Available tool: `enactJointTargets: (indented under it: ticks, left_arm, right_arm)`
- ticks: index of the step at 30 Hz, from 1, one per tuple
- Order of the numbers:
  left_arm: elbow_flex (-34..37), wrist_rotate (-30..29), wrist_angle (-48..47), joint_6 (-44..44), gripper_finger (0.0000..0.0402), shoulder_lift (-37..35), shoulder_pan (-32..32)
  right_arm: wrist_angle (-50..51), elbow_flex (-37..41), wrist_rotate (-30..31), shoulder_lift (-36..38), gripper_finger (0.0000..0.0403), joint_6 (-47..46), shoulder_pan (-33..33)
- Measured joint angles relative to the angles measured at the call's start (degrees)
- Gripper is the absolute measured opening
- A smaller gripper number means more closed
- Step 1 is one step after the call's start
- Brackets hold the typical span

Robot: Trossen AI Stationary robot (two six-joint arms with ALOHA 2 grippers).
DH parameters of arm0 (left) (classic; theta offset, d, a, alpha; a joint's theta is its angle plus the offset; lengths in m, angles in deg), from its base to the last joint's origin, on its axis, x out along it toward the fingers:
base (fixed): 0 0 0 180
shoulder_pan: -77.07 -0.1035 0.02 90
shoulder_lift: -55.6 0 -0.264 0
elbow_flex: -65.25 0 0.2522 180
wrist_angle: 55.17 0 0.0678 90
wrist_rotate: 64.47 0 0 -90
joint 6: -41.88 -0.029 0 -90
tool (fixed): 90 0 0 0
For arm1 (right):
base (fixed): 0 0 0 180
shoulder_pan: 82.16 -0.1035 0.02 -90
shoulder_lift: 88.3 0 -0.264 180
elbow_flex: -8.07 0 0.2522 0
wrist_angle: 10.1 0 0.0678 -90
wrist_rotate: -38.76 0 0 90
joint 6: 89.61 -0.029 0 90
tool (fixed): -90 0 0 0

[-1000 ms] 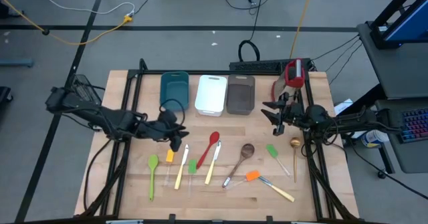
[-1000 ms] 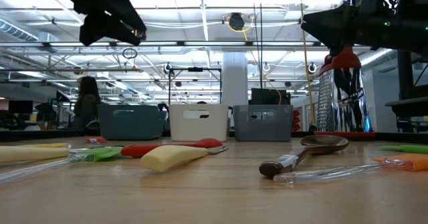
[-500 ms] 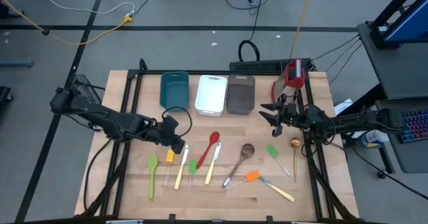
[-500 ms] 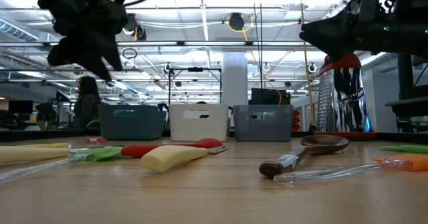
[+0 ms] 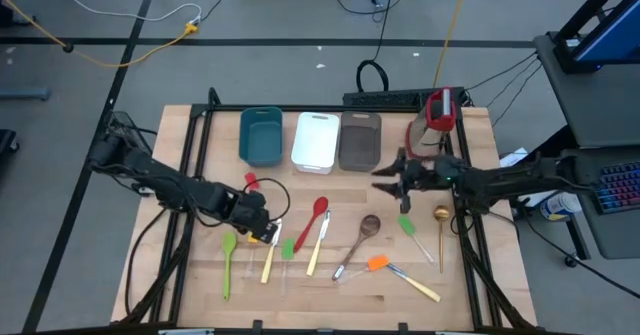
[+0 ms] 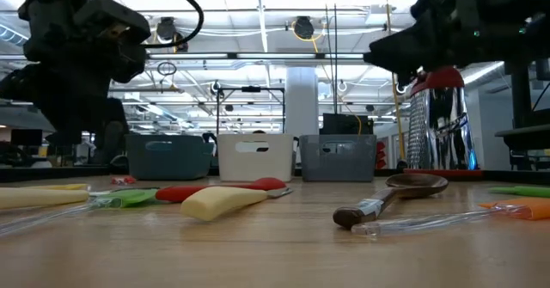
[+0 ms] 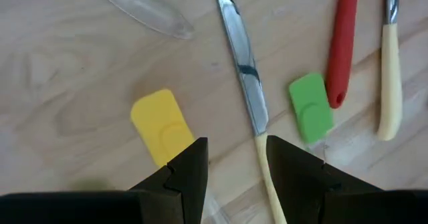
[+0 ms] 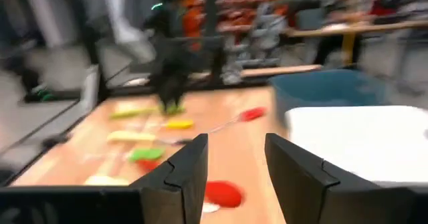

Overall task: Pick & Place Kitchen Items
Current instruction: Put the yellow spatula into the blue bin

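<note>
Overhead, the wooden table [image 5: 180, 155] carries three rectangular trays along its far edge: teal [image 5: 261, 135], white [image 5: 317, 140], grey-brown [image 5: 359, 141]. A red-and-white upright object [image 5: 441, 110] stands by the far right corner. The left gripper [image 5: 262, 230] hangs low over the left-hand cluster of utensils, right above the yellow spatula head [image 5: 254, 234] and the pale-handled knife [image 5: 272, 250]. A green spoon [image 5: 228, 258] lies nearer the left edge. The red spoon [image 5: 313, 220], a second pale-handled knife [image 5: 318, 243], wooden spoon [image 5: 360, 237], orange spatula [image 5: 400, 273], green spatula [image 5: 414, 234] and gold spoon [image 5: 441, 230] lie spread toward the right edge. The right gripper [image 5: 392, 183] sits above bare wood in front of the grey-brown tray, holding nothing.

Low view: utensils lie flat on the table; both arms are dark shapes overhead.

Left wrist view: the left gripper's two fingers [image 7: 190, 165] stand apart, empty, the knife's handle between them below, the yellow spatula head just beside one finger.

Right wrist view: the right gripper's fingers [image 8: 190, 162] are spread, empty.
</note>
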Motion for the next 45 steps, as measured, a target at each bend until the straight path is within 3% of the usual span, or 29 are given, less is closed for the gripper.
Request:
enactJointTargets:
  ticks: [7,15,28,34,45]
  left_arm:
    - [0.0,0.3,-4.3,5.9,0.0157,1.2,1.4]
    - [0.1,-1.1,-6.2,11.2,0.0157,1.2,2.9]
    - [0.1,-3.4,-6.6,6.0,0.0157,1.2,3.3]
    - [0.1,0.3,-6.7,5.6,0.016,1.2,2.5]
    - [0.1,1.2,-6.7,5.3,0.0228,1.2,1.7]
  right_arm:
    - [-1.0,-5.6,-1.6,-10.4,0.0142,1.4,-1.4]
    - [-4.6,-7.7,-1.6,-16.7,0.0142,3.9,-1.4]
    - [-4.8,-7.8,-1.6,-17.7,0.0141,4.0,-1.4]
    - [-4.9,-7.8,-1.6,-17.7,0.0141,4.5,-1.3]
    - [-5.2,-7.8,-1.6,-17.7,0.0141,5.7,-1.3]
